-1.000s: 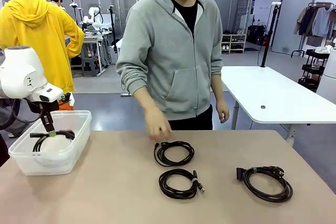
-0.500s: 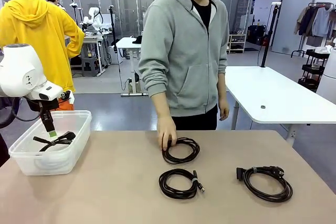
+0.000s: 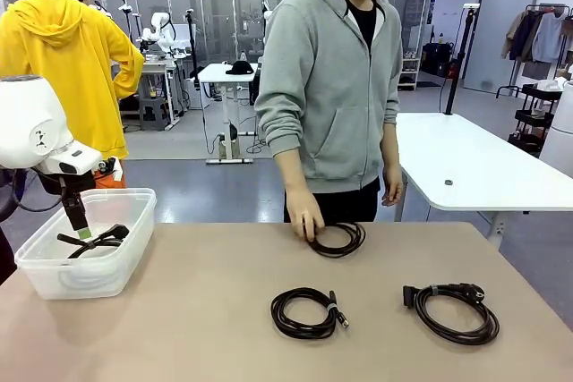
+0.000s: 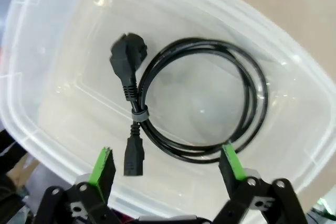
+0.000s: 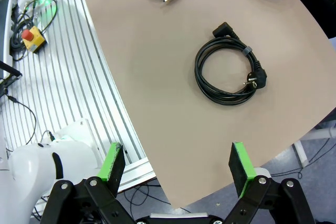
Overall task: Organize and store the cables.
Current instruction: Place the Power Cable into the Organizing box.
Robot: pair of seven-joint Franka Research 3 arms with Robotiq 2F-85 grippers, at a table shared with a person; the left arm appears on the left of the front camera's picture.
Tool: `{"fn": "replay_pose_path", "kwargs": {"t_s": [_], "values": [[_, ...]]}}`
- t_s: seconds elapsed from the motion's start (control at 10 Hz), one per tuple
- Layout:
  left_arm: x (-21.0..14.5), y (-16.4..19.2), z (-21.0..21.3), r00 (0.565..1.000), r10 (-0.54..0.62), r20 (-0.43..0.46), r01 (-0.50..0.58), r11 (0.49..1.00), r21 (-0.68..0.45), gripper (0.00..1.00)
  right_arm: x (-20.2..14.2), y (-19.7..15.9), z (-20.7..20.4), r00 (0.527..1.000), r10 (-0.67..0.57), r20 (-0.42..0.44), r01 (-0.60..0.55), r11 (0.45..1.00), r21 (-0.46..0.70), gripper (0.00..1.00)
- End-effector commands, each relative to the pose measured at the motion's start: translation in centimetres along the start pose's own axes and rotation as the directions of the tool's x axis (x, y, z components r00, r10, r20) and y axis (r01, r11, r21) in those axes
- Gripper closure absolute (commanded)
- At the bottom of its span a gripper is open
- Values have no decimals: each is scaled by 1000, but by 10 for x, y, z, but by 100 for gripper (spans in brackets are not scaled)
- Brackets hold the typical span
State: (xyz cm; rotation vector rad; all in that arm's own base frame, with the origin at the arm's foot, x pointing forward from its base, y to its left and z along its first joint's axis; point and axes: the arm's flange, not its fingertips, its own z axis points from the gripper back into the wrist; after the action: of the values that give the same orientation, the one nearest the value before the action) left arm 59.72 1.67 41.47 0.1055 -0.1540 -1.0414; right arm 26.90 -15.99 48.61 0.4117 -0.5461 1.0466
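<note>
**Cables, black, coiled: four.**

1. Cable in the bin [image 4: 137, 114]: a round coil of a few loops, bound by a grey tie. It has a round plug at one end and a square plug at the other, and lies flat on the bin floor, touching nothing else.
2. Far-edge cable [image 3: 340, 253]: at the desk's far edge, about the middle. A person's hand [image 3: 304, 221] rests on its left side.
3. Middle cable [image 3: 304, 333]: on the open desk, nearer the robot's edge than item 2 and apart from it. Small plug ends point to the right.
4. Right-hand cable [image 3: 457, 337]: towards the desk's right edge, well apart from item 3, with its plugs at the top of the coil.

**Bin [image 3: 54, 276]:** clear plastic with rounded corners, standing at the desk's left edge. It holds item 1.

**Left tool [image 4: 166, 157]:** above the bin, with its fingers reaching down inside the rim. The jaws are spread wide and hold nothing, and item 1 lies below them.

**Right tool [image 5: 177, 153]:** high above the desk's right edge and looking down on item 4. The jaws are spread wide and hold nothing.

**Desk [image 3: 179, 328]:** beige top. The person, in a grey hooded top, stands at the far edge.
</note>
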Motion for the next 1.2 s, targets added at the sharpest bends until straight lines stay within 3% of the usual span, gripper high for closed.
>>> {"fn": "replay_pose_path", "kwargs": {"t_s": [0.0,1.1], "values": [[5,7,-2,1000,-6,-6,6,1000,8,0,2,2,1,1000,-22,2,22,1000,3,0],[5,7,-2,1000,-6,-6,6,1000,8,0,2,2,1,1000,-22,2,22,1000,3,0]]}}
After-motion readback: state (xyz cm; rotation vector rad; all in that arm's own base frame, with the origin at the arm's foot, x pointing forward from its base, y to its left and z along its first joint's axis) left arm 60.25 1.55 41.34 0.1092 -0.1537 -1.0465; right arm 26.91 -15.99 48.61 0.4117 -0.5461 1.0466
